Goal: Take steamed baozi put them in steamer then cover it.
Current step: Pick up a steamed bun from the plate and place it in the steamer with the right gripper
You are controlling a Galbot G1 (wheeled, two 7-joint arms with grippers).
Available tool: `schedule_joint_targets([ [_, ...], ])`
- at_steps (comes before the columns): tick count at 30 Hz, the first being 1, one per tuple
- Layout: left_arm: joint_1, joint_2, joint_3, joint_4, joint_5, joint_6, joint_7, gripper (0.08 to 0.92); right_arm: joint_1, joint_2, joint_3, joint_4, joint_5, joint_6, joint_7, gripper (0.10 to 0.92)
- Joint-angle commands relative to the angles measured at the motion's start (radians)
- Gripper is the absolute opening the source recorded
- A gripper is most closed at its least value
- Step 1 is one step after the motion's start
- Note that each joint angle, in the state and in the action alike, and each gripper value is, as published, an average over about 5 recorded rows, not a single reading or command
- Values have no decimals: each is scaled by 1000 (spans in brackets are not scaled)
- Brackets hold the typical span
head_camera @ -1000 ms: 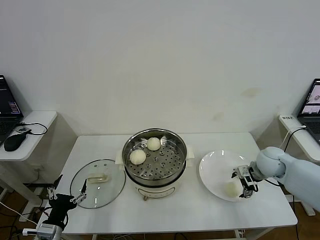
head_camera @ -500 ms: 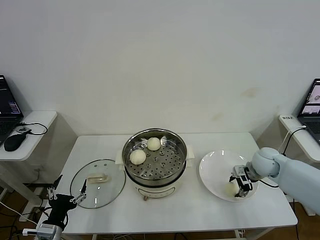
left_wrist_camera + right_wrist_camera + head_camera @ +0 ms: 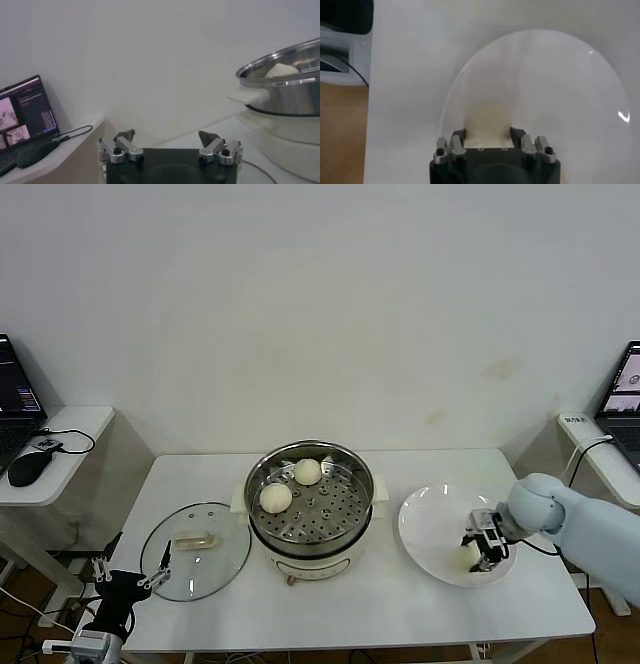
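Two steamed baozi [image 3: 276,497] [image 3: 308,471] lie on the perforated tray of the shiny steamer [image 3: 345,484] at the table's middle. Another baozi [image 3: 464,556] sits low over the near part of the white plate [image 3: 430,519], and my right gripper [image 3: 478,552] is shut on it. In the right wrist view that baozi [image 3: 487,117] fills the gap between the fingers [image 3: 457,137]. The glass cover [image 3: 225,559] lies flat left of the steamer, handle [image 3: 195,539] up. My left gripper [image 3: 130,579] hangs open above the table's front left corner; its wrist view shows the steamer [image 3: 285,85] ahead.
A side table [image 3: 70,429] at the left carries a laptop, a mouse [image 3: 28,466] and a cable. Another laptop [image 3: 625,399] stands at the far right. The plate sits close to the table's right front edge.
My right gripper has closed round the baozi on the plate and shifted slightly toward the steamer. The left arm, the cover and the steamer have not moved.
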Motion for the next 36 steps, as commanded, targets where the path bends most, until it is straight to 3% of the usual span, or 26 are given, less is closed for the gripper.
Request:
schedule_joint_targets([
  [1,-3,1,2,-2,-2,1,0,823,363,-26,-124,59,141,-4,-20,585],
  [6,-2,9,6,-11,-5,2,1,823,679,69,-340,56,225,-3,-28,585],
  [12,-1,14,2,-19,-12,2,1,823,812,255,-405,51,327,-9,-7,585],
  [23,1,5,-18,-29,-15,1,0,823,710,563,-416,9,386,12,68,585],
  [36,4,-3,-51,-39,-36,-4,-4,823,594,756,-478,-113,272,197,63,588],
])
